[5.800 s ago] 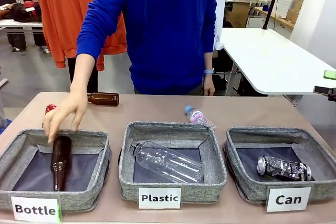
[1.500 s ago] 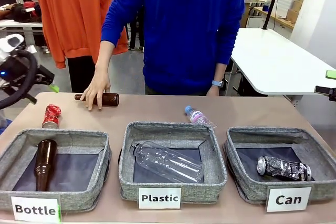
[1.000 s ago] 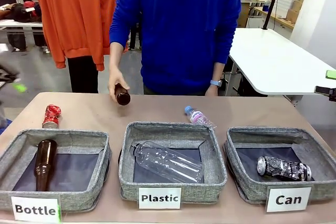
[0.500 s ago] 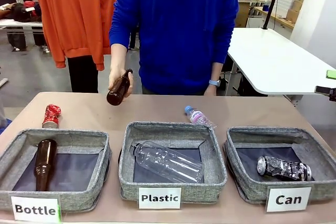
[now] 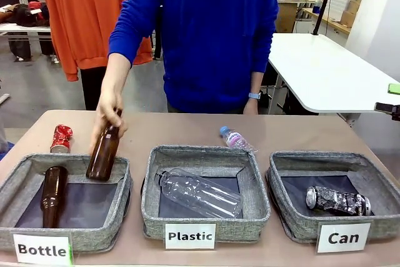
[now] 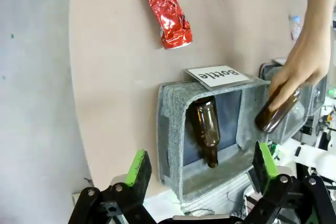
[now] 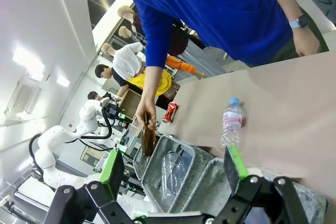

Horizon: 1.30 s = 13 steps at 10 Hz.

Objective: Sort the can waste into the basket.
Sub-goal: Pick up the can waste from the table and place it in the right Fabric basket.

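L fingers [image 6: 137, 167], R fingers [image 7: 112, 170] apart, blk can [image 5: 337, 200] in Can basket [image 5: 294, 226]

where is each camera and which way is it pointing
Front: fixed on the robot's side, facing across the table at the person; their hand shows.
Left wrist: above the table's end, looking down at the red can; left gripper open.
Right wrist: rolled, looking across at the person; right gripper open.
Shared: all three show the hand holding a brown bottle.

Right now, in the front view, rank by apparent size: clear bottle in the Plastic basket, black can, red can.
1. clear bottle
2. black can
3. red can
The red can sits farther away, so the last two are unsure.
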Each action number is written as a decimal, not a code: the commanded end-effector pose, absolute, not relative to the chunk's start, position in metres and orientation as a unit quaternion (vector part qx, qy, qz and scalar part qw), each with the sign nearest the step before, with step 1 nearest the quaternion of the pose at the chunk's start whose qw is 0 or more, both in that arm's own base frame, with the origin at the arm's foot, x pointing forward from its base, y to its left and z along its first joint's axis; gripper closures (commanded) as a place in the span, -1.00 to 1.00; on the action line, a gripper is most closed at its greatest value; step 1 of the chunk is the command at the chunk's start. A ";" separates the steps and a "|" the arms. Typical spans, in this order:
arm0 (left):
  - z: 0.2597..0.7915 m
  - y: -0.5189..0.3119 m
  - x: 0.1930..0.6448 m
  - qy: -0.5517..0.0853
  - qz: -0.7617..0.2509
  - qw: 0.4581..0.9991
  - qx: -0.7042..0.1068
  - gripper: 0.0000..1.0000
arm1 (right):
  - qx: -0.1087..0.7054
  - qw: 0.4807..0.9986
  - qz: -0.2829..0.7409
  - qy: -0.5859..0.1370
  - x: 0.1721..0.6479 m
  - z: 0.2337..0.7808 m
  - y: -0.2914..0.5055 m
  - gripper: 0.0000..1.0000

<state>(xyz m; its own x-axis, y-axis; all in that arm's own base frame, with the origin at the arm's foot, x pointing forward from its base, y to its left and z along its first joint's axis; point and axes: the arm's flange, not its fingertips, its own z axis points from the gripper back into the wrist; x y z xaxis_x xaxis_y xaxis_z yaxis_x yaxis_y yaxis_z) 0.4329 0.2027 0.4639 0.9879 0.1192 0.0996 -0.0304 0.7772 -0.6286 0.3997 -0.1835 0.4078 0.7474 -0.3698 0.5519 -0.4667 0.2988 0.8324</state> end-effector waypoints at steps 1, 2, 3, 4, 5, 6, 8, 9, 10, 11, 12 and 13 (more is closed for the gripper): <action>0.479 0.257 0.423 -0.052 0.023 0.921 -0.385 -1.00 | 0.589 0.725 0.046 -0.355 0.399 0.409 -0.186 -1.00; 0.483 0.297 0.403 -0.060 0.025 0.906 -0.418 -1.00 | 0.589 0.725 0.046 -0.355 0.399 0.409 -0.186 -1.00; 0.481 0.328 0.382 -0.076 0.053 0.893 -0.441 -1.00 | 0.589 0.725 0.046 -0.355 0.399 0.409 -0.186 -1.00; 0.476 0.346 0.361 -0.092 0.072 0.881 -0.458 -1.00 | 0.589 0.725 0.046 -0.355 0.399 0.409 -0.186 -1.00; 0.470 0.353 0.344 -0.106 0.077 0.874 -0.467 -1.00 | 0.589 0.725 0.046 -0.355 0.399 0.409 -0.186 -1.00; 0.468 0.355 0.335 -0.112 0.078 0.871 -0.471 -1.00 | 0.589 0.725 0.046 -0.355 0.399 0.409 -0.186 -1.00; 0.465 0.349 0.344 -0.105 0.062 0.873 -0.471 -1.00 | 0.589 0.725 0.046 -0.355 0.399 0.409 -0.186 -1.00; 0.467 0.338 0.357 -0.092 0.048 0.877 -0.468 -1.00 | 0.589 0.725 0.046 -0.355 0.399 0.409 -0.186 -1.00; 0.466 0.317 0.377 -0.074 0.033 0.884 -0.460 -1.00 | 0.589 0.725 0.046 -0.355 0.399 0.409 -0.186 -1.00; 0.463 0.285 0.401 -0.082 0.105 0.891 -0.434 -1.00 | 0.589 0.725 0.046 -0.355 0.399 0.409 -0.186 -1.00; 0.460 0.261 0.414 -0.063 0.096 0.905 -0.410 -1.00 | 0.589 0.725 0.046 -0.355 0.399 0.409 -0.186 -1.00; 0.457 0.227 0.435 -0.053 0.097 0.926 -0.361 -1.00 | 0.589 0.725 0.046 -0.355 0.399 0.409 -0.186 -1.00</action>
